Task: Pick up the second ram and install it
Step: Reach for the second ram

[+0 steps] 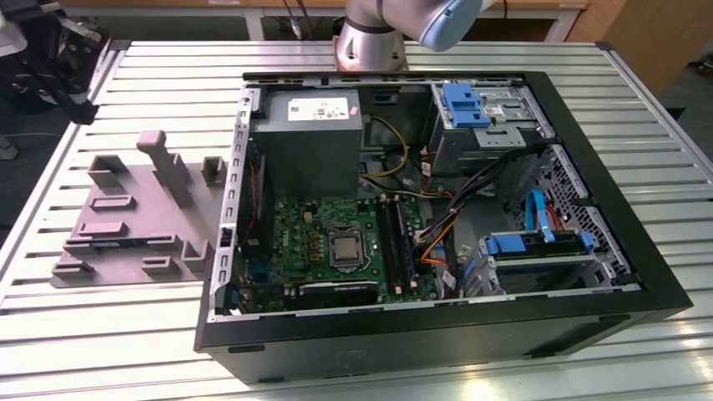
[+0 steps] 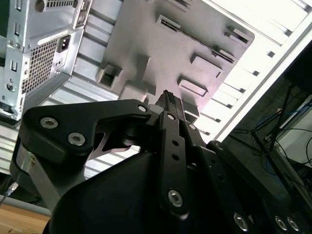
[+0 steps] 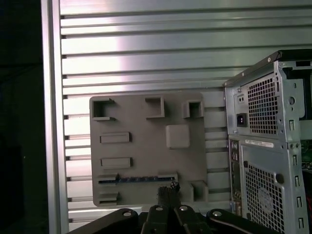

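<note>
The 2nd ram (image 3: 136, 179) is not picked up yet. It stands on its long edge in a long groove of the grey tray (image 3: 146, 151), near one edge of it. It's a thin blue-green strip. The tray sits on the metal slat table (image 1: 112, 334), just beside the open PC case (image 1: 446, 342), on the exterior view's left.

The gripper (image 3: 168, 187) hangs above the tray. In both wrist views its 2 fingers look pressed together, w/ nothing between them. In the first wrist view the tips line up near one end of the stick, but they look apart from it, not touching.

Inside the case the green board (image 1: 323, 234) shows, w/ the long black slots (image 1: 392, 242) next to the chip socket. I can't tell if a slot has a stick in it already.

So, my guess: very early. Nothing of this job is done. Left to do: grab the stick, lift it, carry it to the case, push it into a slot.
</note>
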`<state>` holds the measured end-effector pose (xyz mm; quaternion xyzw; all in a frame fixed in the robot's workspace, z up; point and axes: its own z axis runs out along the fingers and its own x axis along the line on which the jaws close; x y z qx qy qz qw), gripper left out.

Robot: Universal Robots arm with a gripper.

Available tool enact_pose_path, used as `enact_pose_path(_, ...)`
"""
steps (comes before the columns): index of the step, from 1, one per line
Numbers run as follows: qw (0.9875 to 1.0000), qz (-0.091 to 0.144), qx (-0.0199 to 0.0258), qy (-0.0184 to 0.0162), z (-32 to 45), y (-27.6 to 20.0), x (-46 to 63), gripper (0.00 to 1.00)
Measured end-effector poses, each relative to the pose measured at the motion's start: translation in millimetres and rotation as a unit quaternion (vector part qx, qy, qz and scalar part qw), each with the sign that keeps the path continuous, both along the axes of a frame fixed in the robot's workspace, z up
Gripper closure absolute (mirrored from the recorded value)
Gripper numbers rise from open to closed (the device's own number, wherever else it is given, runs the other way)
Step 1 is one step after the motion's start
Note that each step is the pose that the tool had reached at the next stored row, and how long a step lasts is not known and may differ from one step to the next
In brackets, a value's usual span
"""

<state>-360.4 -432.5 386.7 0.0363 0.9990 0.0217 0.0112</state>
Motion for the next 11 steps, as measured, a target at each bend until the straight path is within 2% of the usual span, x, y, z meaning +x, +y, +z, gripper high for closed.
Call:
enact_pose_path(5, 1.0, 0.0, 0.0, 0.0, 0.0, -0.4, -15.1, 0.89)
enact_pose_path(8, 1.0, 0.0, 0.0, 0.0001, -0.1, -4.2, -18.7, 0.89)
enact_pose_path(11, 1.0, 0.0, 0.0, 0.0, -0.1, -5.7, -19.3, 0.89)
